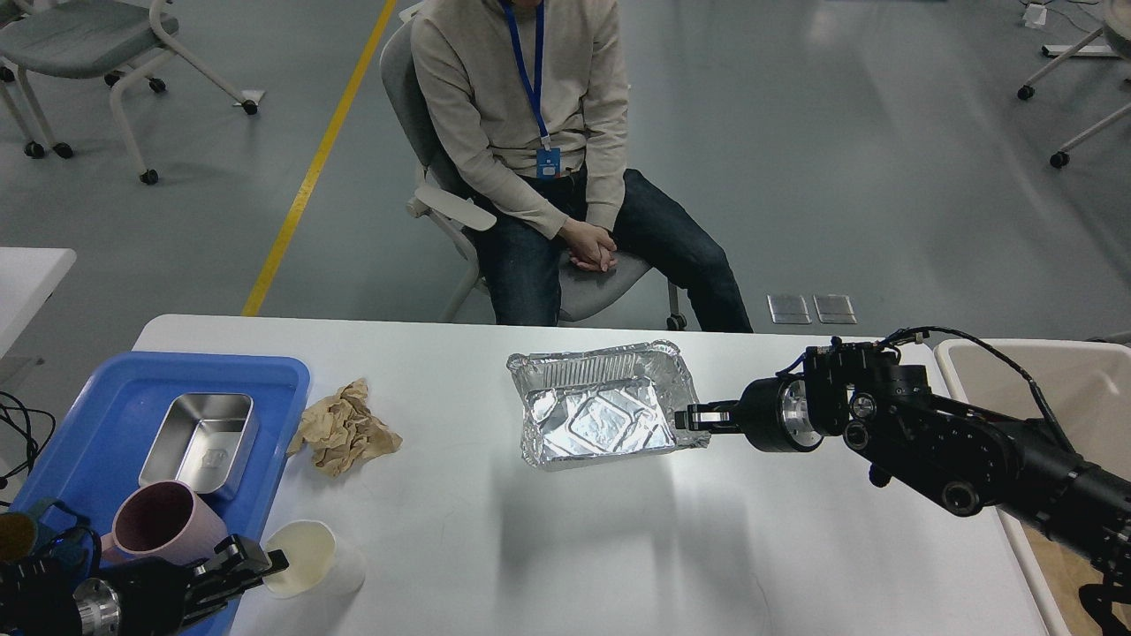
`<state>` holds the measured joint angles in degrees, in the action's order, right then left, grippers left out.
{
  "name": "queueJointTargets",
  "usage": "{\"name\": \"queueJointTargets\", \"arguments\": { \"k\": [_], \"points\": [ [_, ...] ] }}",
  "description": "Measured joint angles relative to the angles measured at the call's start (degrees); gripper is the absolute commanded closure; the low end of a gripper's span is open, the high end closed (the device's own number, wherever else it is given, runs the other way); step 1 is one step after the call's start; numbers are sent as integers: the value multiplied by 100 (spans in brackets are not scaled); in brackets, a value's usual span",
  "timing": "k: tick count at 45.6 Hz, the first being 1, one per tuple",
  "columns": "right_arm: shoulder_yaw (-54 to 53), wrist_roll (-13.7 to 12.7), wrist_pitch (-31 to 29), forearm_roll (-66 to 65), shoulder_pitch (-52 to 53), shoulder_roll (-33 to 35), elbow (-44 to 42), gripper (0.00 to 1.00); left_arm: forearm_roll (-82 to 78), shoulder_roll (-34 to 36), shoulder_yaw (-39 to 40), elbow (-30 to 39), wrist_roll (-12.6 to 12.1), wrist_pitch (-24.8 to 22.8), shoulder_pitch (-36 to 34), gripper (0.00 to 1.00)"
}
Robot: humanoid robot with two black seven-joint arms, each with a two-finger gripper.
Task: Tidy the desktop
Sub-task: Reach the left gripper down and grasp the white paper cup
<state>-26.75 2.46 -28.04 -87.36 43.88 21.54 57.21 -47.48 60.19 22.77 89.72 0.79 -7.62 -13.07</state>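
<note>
The white desktop (548, 548) fills the lower view. My right gripper (694, 417) is shut on the right rim of a crumpled foil tray (601, 415) and holds it a little above the desktop, with its shadow below it. My left gripper (256, 565) is at the front left, its fingers pinching the left rim of a white paper cup (314, 556), which is tilted beside the blue tray. A crumpled brown paper (343, 428) lies on the desktop left of the foil tray.
A blue plastic tray (97, 415) at the left holds a steel box (201, 437) and a pink mug (163, 530). A beige bin (1051, 380) stands off the right edge. A person (530, 132) sits on a chair beyond the far edge.
</note>
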Motion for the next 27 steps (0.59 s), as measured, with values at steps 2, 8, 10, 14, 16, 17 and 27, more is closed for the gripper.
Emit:
{"name": "queueJointTargets", "arguments": {
  "k": [2,8,10,14,16,17,27],
  "points": [
    [-1,0,0,0,-2,0,0,100,-5,11,0,0,31,2,-3,97],
    [-2,0,0,0,-3,0,0,100,-20,63,4,14,105,6,-21,99],
    [-2,0,0,0,-3,0,0,100,-24,84,8,17,131,6,-28,99],
    [-2,0,0,0,-3,-1,0,100,-29,137,20,51,211,6,-42,99],
    [-1,0,0,0,-3,-1,0,100,-29,184,28,89,233,6,-45,99],
    [0,0,0,0,-3,-1,0,100,-29,223,32,122,242,6,-46,99],
    [3,0,0,7,4,5,0,100,-32,976,82,426,302,-43,-107,99]
  ]
}}
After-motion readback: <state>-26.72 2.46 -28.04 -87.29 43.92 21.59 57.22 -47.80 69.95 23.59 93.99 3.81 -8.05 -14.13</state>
